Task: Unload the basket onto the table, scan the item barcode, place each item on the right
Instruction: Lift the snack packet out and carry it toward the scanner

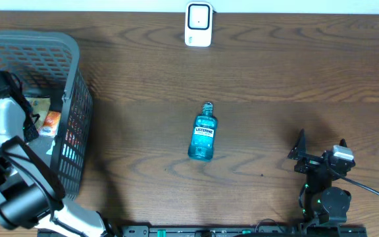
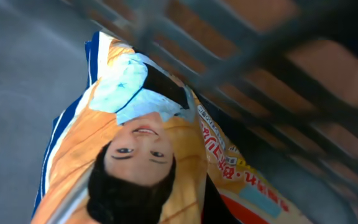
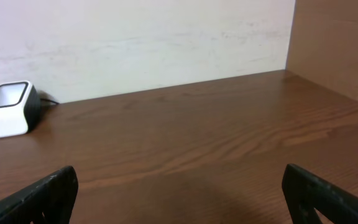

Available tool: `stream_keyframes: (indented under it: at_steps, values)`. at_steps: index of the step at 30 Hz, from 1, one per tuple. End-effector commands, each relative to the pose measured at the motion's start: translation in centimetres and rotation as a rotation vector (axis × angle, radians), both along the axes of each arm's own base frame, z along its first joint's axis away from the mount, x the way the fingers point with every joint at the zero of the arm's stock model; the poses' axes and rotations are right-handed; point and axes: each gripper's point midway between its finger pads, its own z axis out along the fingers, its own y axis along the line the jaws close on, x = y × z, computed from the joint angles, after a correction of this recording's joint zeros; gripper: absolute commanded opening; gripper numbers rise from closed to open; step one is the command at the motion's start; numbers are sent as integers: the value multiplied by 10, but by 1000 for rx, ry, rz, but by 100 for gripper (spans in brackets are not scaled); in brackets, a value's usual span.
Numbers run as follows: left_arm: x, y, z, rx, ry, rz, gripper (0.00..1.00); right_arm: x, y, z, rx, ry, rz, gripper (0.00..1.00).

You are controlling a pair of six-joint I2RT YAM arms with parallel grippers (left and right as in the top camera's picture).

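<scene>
Overhead view: a dark wooden desk (image 1: 275, 72) seen from above. A grey mesh basket (image 1: 71, 46) sits at the far left. The left arm (image 1: 5, 122) reaches down into it, and the left gripper (image 1: 31, 125) is low among the contents, beside an orange snack packet (image 1: 50, 122). A blue mouthwash bottle (image 1: 202, 137) lies on its side in the middle of the desk, cap pointing to the far edge, touched by neither arm. A white barcode scanner (image 1: 198, 24) stands at the far edge, well apart from the bottle. At the near right, the right gripper (image 1: 320, 150) rests with its jaws spread wide and nothing between them.

Left wrist view: very close on the orange snack packet, which carries a printed face and fills most of the picture, with blurred basket bars across the top. The fingers are just in sight at the bottom centre. The left gripper is closed, but I cannot tell whether it has the packet.

Right wrist view: two black fingertips (image 3: 45, 196) at the bottom corners, far apart, over bare desk. The scanner stands at the far left against a pale wall (image 3: 166, 37).
</scene>
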Motion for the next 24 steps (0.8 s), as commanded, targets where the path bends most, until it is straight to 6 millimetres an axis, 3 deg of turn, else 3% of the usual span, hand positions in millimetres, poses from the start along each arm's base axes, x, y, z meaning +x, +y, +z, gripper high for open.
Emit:
stream_keyframes:
  at_steps: [1, 7, 12, 16, 20, 22, 24]
  values:
    - [34, -6, 55, 17, -157, -231, 7, -1, -2, 0, -9, 3, -6, 99]
    - [34, -19, 147, 135, -381, -281, 7, -1, -2, 0, -9, 3, -6, 99]
    - [12, -36, 239, 310, -568, -318, 7, -1, -2, 0, -9, 3, -6, 99]
    - [-6, -67, 302, 393, -753, -390, 7, -1, -2, 0, -9, 3, -7, 99]
    - [0, -129, 356, 431, -941, -685, 7, -1, -2, 0, -9, 3, -6, 99]
    - [10, -170, 372, 423, -1009, -893, 7, -1, -2, 0, -9, 3, -6, 99]
    - [23, -219, 374, 400, -1031, -1133, 7, -1, -2, 0, -9, 3, -6, 99]
